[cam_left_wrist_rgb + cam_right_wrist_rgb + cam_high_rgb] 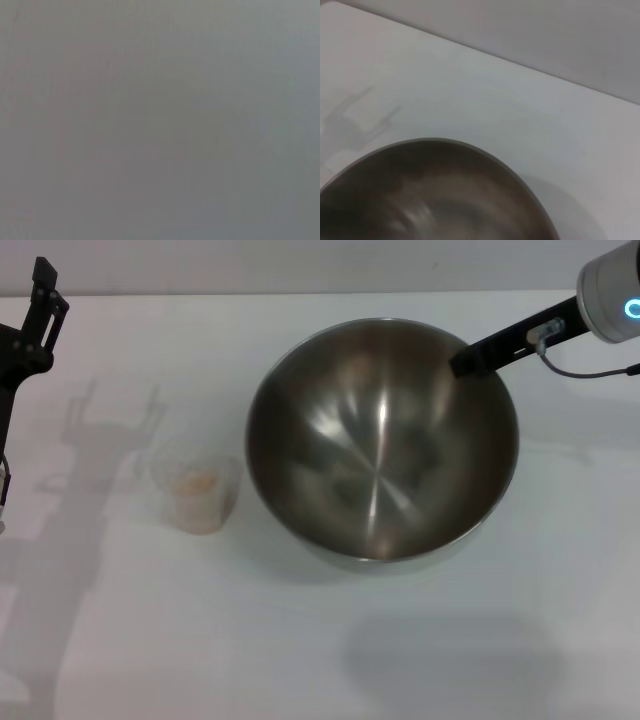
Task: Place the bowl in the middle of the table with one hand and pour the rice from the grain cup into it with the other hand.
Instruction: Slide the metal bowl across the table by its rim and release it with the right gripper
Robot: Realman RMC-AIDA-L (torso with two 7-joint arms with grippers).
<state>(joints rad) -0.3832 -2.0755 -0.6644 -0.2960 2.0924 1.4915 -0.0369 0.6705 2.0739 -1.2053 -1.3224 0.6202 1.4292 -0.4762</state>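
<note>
The steel bowl (380,440) hangs over the middle of the white table (300,660), and its shadow falls close beside it. My right gripper (462,365) reaches in from the far right and is shut on the bowl's far right rim, with one black finger inside. In the right wrist view the bowl's rim (435,142) fills the lower part. Left of the bowl stands the clear grain cup (198,492), upright, with the rice (197,483) in it. At the far left, my left gripper (42,290) is raised and open, well away from the cup.
The left gripper's two-pronged shadow (115,420) lies on the table behind the cup. The table's far edge (200,293) runs along the back. The left wrist view is a blank grey surface.
</note>
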